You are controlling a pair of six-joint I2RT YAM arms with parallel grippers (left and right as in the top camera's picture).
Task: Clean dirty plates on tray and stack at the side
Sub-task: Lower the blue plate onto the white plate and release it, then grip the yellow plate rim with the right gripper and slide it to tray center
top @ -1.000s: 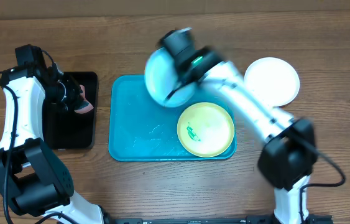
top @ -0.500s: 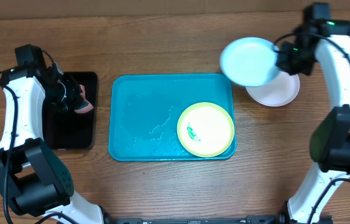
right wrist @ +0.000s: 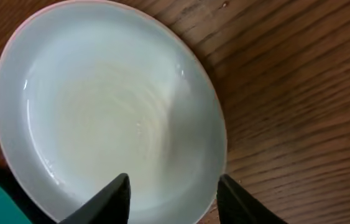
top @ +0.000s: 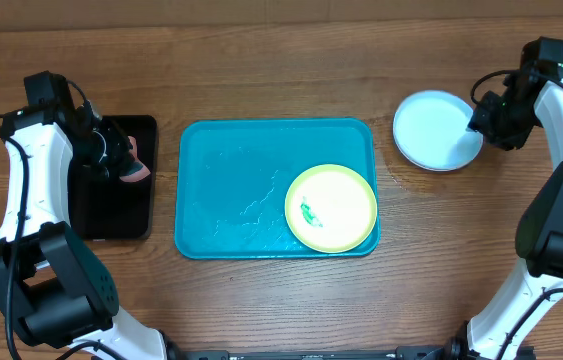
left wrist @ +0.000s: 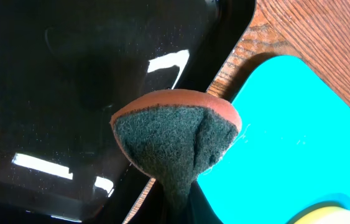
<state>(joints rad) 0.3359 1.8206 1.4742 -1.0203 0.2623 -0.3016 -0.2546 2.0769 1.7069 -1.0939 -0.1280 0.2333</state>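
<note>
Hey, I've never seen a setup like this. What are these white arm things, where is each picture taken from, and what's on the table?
These are two robot arms, each ending in a two-finger gripper. One picture looks down from above the table; the other two come from cameras on each wrist. The left gripper pinches a sponge above a black tray. The right gripper stands open over a light cyan plate beside the turquoise tray. On that tray lies a yellow-green plate with a green smear.
</note>
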